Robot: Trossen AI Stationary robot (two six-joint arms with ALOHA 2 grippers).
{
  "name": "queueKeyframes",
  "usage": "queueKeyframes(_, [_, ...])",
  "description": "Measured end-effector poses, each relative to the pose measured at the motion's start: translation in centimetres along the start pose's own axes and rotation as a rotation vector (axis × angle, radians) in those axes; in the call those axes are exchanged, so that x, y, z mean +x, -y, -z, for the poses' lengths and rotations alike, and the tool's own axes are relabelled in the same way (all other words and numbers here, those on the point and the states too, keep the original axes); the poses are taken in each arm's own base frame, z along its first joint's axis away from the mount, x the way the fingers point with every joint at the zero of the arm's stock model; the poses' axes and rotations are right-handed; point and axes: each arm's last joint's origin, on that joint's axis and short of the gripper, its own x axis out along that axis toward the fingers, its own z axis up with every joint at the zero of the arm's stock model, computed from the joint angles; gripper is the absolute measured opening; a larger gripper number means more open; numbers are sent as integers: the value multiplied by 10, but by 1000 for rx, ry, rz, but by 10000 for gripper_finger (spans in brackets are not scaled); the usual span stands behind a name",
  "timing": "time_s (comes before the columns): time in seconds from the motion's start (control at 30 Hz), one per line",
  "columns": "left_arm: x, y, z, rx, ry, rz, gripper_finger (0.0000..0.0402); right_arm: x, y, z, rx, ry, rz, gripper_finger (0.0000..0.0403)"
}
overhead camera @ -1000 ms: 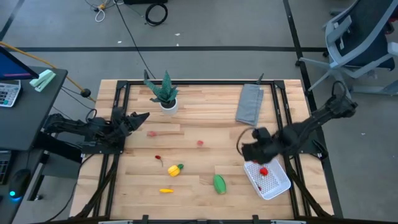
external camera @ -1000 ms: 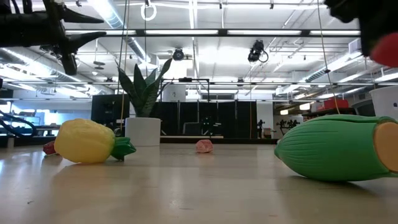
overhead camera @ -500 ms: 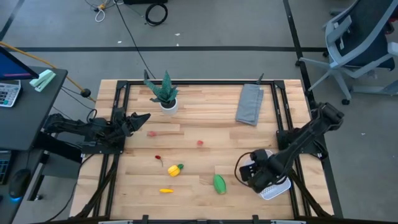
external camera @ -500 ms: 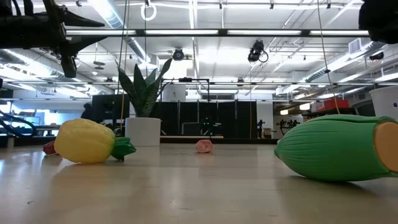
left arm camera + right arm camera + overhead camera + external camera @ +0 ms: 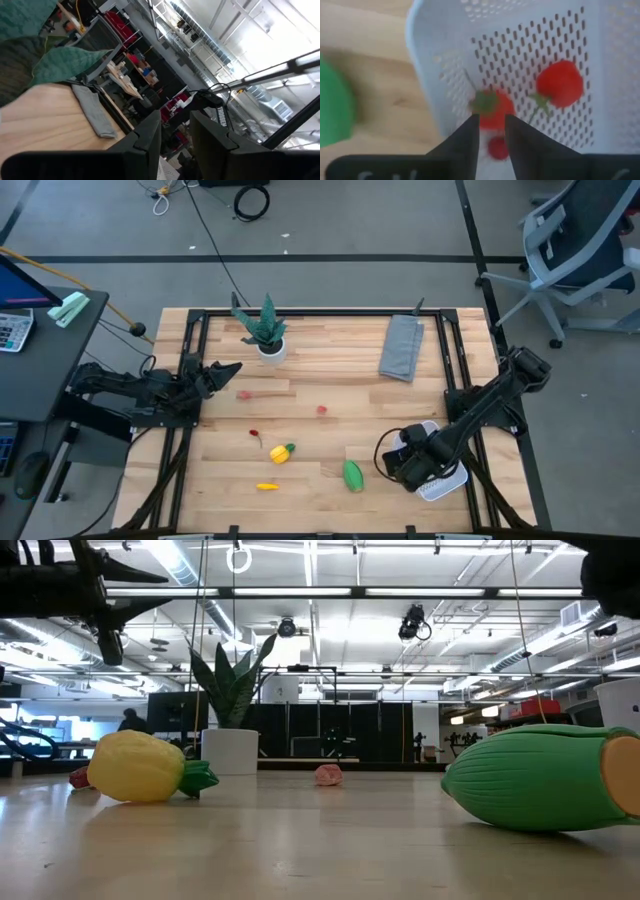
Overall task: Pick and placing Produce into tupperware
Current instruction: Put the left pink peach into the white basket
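Right gripper [image 5: 408, 463] hangs low over the tupperware [image 5: 520, 45] at the table's near right corner, fingers slightly apart, nothing gripped. Three red pieces [image 5: 559, 83] lie inside. Green oblong [image 5: 352, 475] lies just beside it. Left gripper [image 5: 222, 369] waits at the left edge, fingers narrowly parted.

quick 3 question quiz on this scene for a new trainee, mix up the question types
1. True or false: the right gripper is over the white container.
2. How many red pieces show inside the container in the right wrist view?
3. Which lies nearest the container: A) green oblong piece B) potted plant C) grey cloth

Key: 1 true. 2 three. 3 A.
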Motion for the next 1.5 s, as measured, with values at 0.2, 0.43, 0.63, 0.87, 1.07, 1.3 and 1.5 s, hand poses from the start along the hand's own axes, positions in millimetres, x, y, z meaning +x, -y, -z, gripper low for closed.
queueKeyframes(0.2, [0, 0, 0, -78, 1, 1, 110, -46, 7, -16, 64, -73, -176, 111])
queueKeyframes(0.43, [0, 0, 0, -72, 1, 1, 115, -97, 27, -47, 126, 19, -475, 105])
queueKeyframes(0.63, [1, 4, -3, -38, -13, -13, 119, -122, 37, -79, 117, 382, -686, 105])
queueKeyframes(0.87, [1, 40, -39, 234, -238, -182, 119, -125, 32, -106, 80, 582, -647, 106])
queueKeyframes(1.07, [-5, 76, -78, 476, -570, -431, 119, -121, 25, -123, 73, 647, -573, 106])
queueKeyframes(1.3, [16, 93, -70, 563, -886, -632, 119, -115, 15, -140, 14, 661, -486, 106])
queueKeyframes(1.5, [40, 72, -20, 292, -951, -966, 119, -108, 8, -150, 21, 668, -442, 106])
